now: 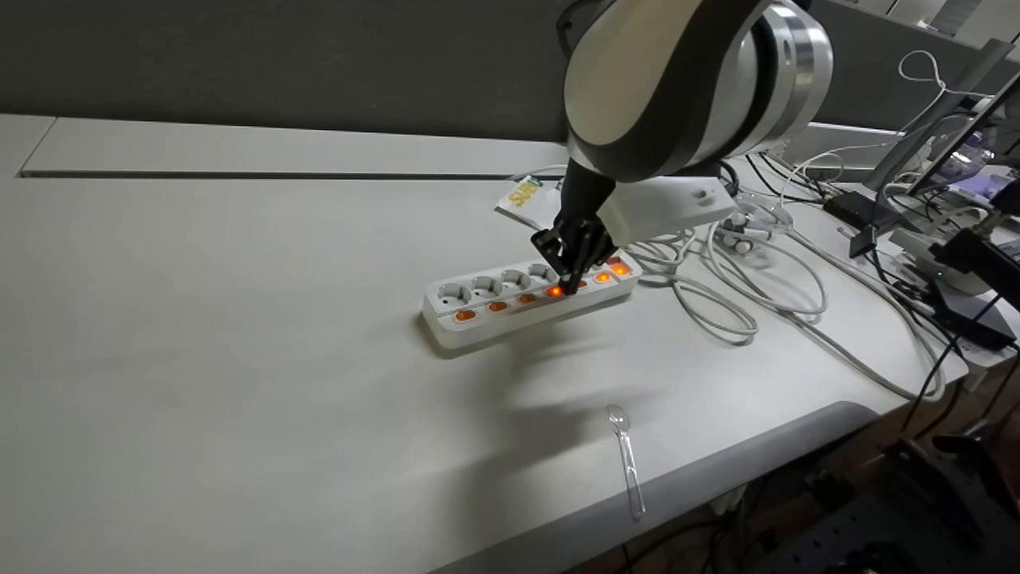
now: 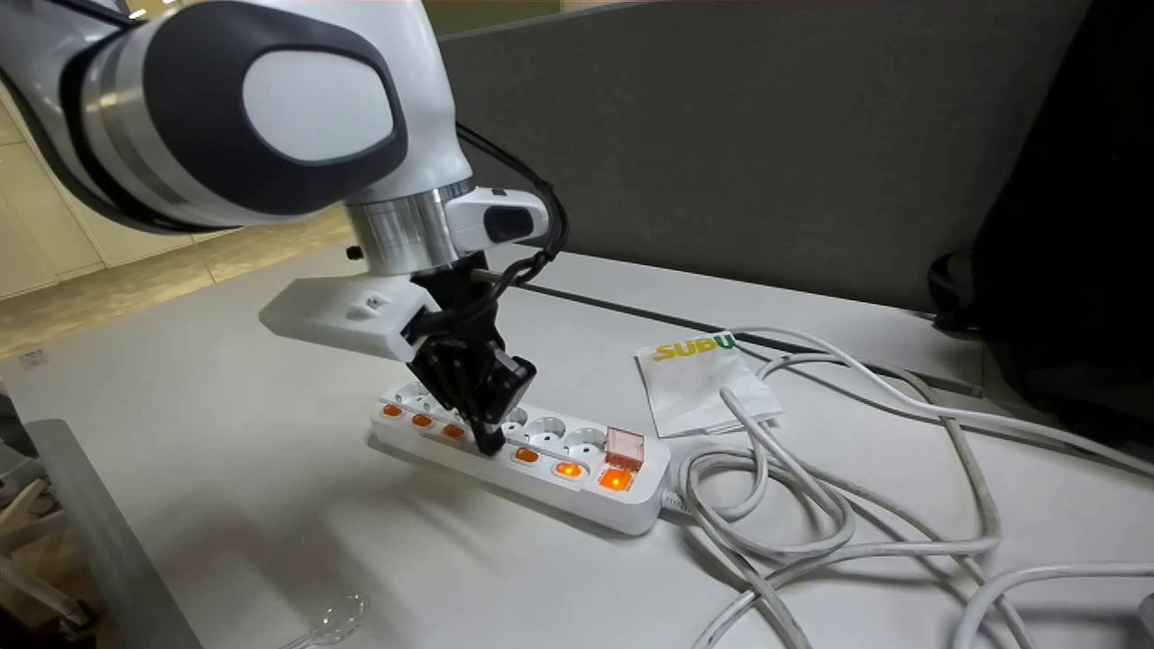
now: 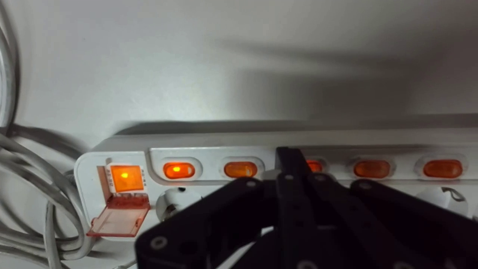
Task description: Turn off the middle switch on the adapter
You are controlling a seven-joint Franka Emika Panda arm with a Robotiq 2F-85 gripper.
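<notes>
One press is looking like all that's left, imo. The adapter [image 1: 530, 312] is lying between the back edge of the surface [image 1: 239, 359] (by the partition [image 1: 279, 64]) and the front edge, and its middle switch [image 3: 315, 165] is glowing red, so I'm calling the job not done yet. Lining up is looking mostly sorted though: the gripper [image 2: 489, 440] is angling down with its jaws pressed together, holding nothing, and its tip is sitting right beside that switch, partly covering it in the wrist view. No view is showing for sure whether it's touching. Both neighbouring switches [image 3: 372, 169] are looking dark, while the square switch [image 3: 127, 178] and the oval switch [image 3: 179, 170] next to it, at one end of the adapter, are glowing too. Container-wise, not much is going on: the round sockets [image 1: 454, 295] in view are just showing their pin holes, and I'm not seeing whether the printed paper [image 2: 699, 397] near the back edge is wrapping anything. A clear spoon [image 1: 626, 458] is lying with its handle on the front edge.
</notes>
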